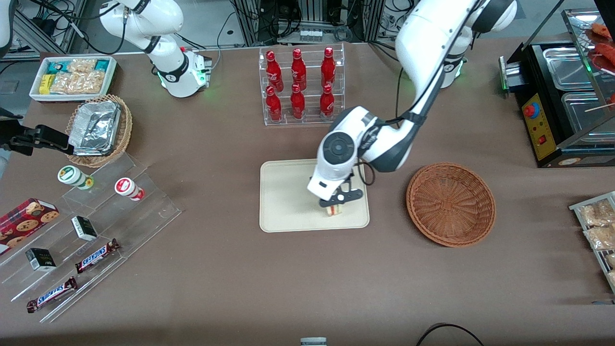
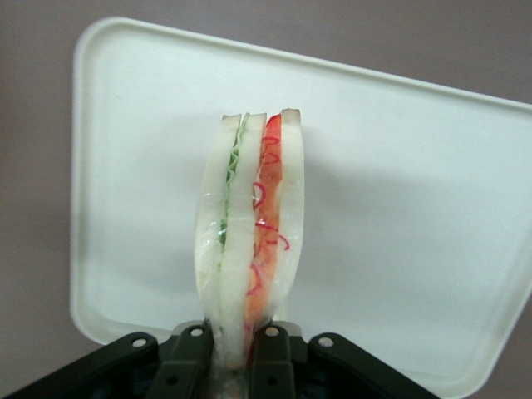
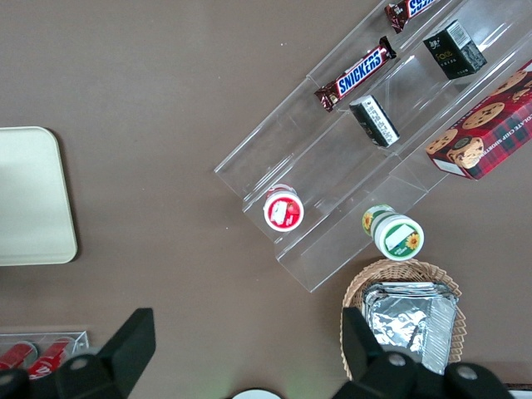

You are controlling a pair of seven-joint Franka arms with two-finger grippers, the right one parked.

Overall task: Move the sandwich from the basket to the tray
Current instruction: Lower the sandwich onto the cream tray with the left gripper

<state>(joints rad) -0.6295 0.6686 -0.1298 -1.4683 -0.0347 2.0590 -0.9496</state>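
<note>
1. The gripper [image 1: 336, 205] hangs low over the tray [image 1: 283, 192], near the tray's middle, a little toward the front camera and the basket [image 1: 450, 204].
2. Its 2 fingers [image 2: 189, 366] are clamped on the sandwich [image 2: 249, 241], 1 on each bread face, holding it by 1 end.
3. In the left wrist view the sandwich stands out from the jaws with its cut edge facing the camera: pale bread slices with a green layer on 1 side and a red and orange layer on the other, all under clear wrap.
4. In the front view the sandwich [image 1: 333, 209] shows just under the gripper, at the tray surface; I cannot tell whether it touches the tray or is a little above it.
5. The tray is cream-beige with rounded corners, and in the left wrist view the tray [image 2: 399, 191] fills the background around the sandwich.
6. The basket sits on the brown table [image 1: 216, 269] beside the tray, toward the working arm's end, apart from it, with nothing in it.
7. A clear rack of 6 red bottles [image 1: 300, 86] stands farther from the front camera than the tray.
8. Toward the parked arm's end lie a tan wicker basket with foil containers [image 1: 98, 129], a white bin of snack packets [image 1: 74, 77] and a clear stepped stand [image 1: 96, 226] with 2 Snickers bars [image 1: 96, 255].
</note>
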